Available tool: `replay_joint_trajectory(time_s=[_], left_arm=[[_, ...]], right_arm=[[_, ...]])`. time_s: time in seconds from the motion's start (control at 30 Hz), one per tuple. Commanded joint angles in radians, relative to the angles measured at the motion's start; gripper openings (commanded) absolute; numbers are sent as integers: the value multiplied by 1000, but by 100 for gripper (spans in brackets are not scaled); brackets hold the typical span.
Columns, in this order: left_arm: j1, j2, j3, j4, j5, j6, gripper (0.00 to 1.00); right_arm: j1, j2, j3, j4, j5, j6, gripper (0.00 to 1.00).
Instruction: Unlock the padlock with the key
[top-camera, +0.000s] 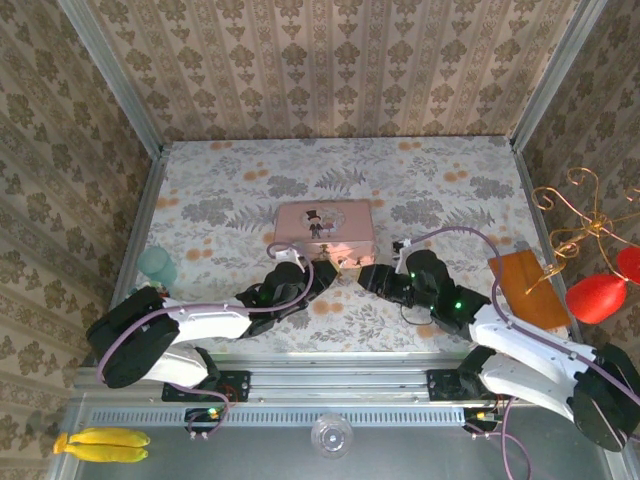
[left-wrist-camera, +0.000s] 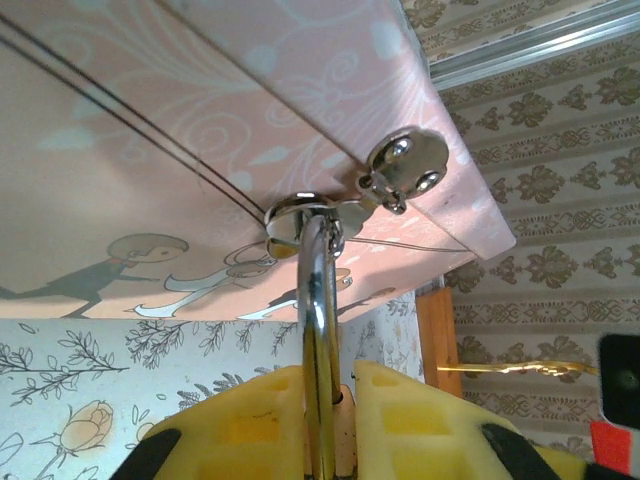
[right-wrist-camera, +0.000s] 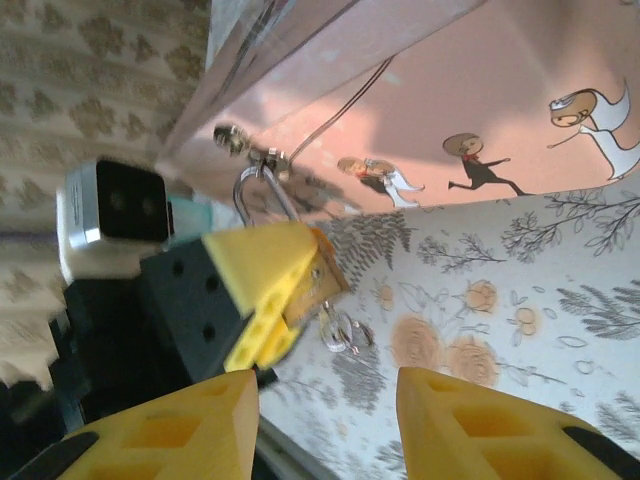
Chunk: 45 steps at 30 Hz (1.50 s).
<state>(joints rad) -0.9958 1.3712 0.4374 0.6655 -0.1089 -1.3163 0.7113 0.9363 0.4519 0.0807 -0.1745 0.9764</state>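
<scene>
A flower-patterned table (top-camera: 230, 200) is seen from above, with a pink tin box (top-camera: 323, 225) printed with cartoon figures lying near its middle; every place below is given from that box. The two arms reach in toward the box's near side wall, and the left gripper (left-wrist-camera: 330, 390) and the right gripper (right-wrist-camera: 325, 385) are brought close together just in front of it. The left gripper's yellow jaws are clenched on the padlock (right-wrist-camera: 313, 288), a tiny brass body held just off the near wall. The right gripper's jaws are spread apart with nothing between them, and are held near the padlock without touching it. The silvery shackle (left-wrist-camera: 316, 300) is threaded through the round metal latch (left-wrist-camera: 405, 165) on the box's near wall, so the padlock is tethered to the box. Just under the brass body, what appears to be a small silvery key (right-wrist-camera: 338, 330) on a ring is seen. Whether it is seated in the keyhole cannot be told. The padlock is judged to be light, rigid and smooth, so it is likely to twist or slip unless it is pinched on its flat faces, as it is now. The key is judged thin and fiddly, best taken by its flat head, with only gentle turning force so that the light box is not dragged.
</scene>
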Motion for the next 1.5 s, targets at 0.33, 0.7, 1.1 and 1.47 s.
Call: replay_joint_trajectory(time_s=[0.33, 0.7, 1.1, 1.47], left_arm=[[13, -71, 6, -25, -22, 8, 0], [3, -124, -9, -58, -31, 12, 0], [11, -138, -20, -50, -17, 9, 0], [12, -148, -29, -45, -13, 6, 0]], right_arm=[[355, 29, -69, 159, 488, -692, 36], [409, 238, -85, 428, 586, -953, 35], [410, 370, -105, 601, 608, -1093, 34], [412, 493, -79, 692, 660, -1128, 35]])
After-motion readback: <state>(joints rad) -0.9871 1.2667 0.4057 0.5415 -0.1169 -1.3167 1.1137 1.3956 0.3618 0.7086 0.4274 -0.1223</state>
